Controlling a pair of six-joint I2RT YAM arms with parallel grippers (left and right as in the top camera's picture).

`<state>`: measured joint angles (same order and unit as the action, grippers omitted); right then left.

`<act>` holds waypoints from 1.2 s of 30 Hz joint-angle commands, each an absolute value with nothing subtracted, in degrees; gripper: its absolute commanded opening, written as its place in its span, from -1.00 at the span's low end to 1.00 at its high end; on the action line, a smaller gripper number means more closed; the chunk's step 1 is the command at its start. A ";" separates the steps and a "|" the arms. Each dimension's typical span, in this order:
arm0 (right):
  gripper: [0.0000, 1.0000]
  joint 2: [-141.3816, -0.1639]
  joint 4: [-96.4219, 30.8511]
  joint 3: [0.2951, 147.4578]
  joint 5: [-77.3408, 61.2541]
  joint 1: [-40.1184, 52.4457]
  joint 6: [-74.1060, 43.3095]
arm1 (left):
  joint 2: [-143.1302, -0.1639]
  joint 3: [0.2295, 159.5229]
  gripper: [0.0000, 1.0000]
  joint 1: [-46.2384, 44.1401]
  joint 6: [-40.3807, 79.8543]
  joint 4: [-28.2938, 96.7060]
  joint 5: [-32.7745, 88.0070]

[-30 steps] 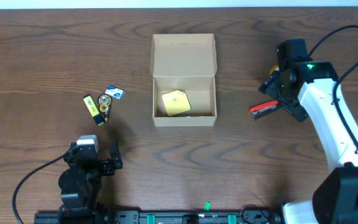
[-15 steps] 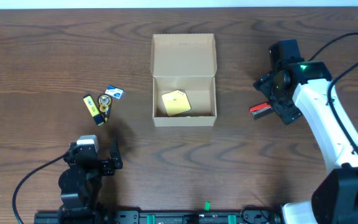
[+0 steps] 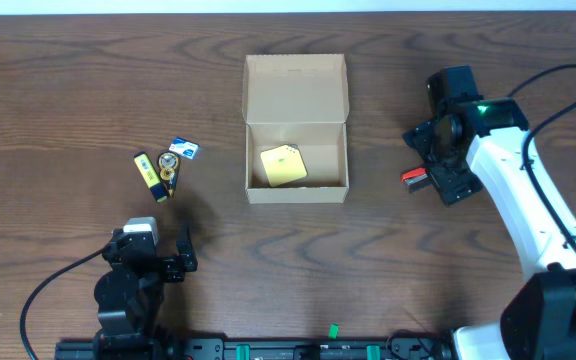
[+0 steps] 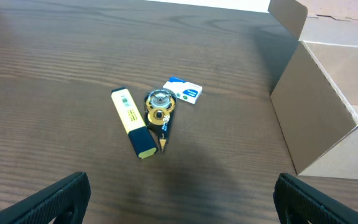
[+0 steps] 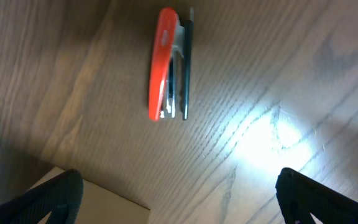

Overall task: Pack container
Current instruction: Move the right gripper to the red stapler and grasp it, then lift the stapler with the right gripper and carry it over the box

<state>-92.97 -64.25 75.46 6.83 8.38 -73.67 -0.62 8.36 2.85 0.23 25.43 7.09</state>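
The tan cardboard container (image 3: 296, 150) stands open at the table's centre, its flap lid back, a yellow pad (image 3: 283, 166) inside. It also shows in the left wrist view (image 4: 328, 118). A red stapler (image 3: 414, 177) lies right of it, mostly under my right gripper (image 3: 440, 158), which is open and empty; the stapler (image 5: 168, 63) shows ahead of its fingers in the right wrist view. A yellow highlighter (image 3: 147, 171), a round tape dispenser (image 3: 170, 172) and a small blue-white eraser (image 3: 183, 150) lie left of the box. My left gripper (image 3: 158, 262) is open and empty near the front edge.
The highlighter (image 4: 133, 122), tape dispenser (image 4: 159, 115) and eraser (image 4: 183, 90) lie ahead of my left gripper. A black cable (image 3: 548, 60) loops from the right arm. A box corner (image 5: 86, 202) sits at the bottom left of the right wrist view.
My right gripper has moved left, toward the container, and now covers most of the red stapler. The left arm has not moved.
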 commanded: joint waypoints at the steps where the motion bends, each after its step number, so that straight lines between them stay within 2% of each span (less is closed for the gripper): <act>1: 0.98 -94.35 -63.79 74.41 6.46 8.58 -79.50 | -0.25 7.29 0.91 2.87 0.67 25.41 7.07; 14: 0.96 -105.89 -63.24 74.15 -0.25 3.70 -83.96 | -0.25 7.29 0.90 2.87 0.67 25.41 7.07; 23: 0.88 -106.41 -54.33 74.13 5.15 1.52 -72.99 | -0.25 7.31 0.91 2.87 0.67 25.41 7.07; 36: 0.75 -111.59 -51.11 74.13 1.37 0.03 -70.98 | -0.25 7.31 0.90 2.87 0.67 25.41 7.07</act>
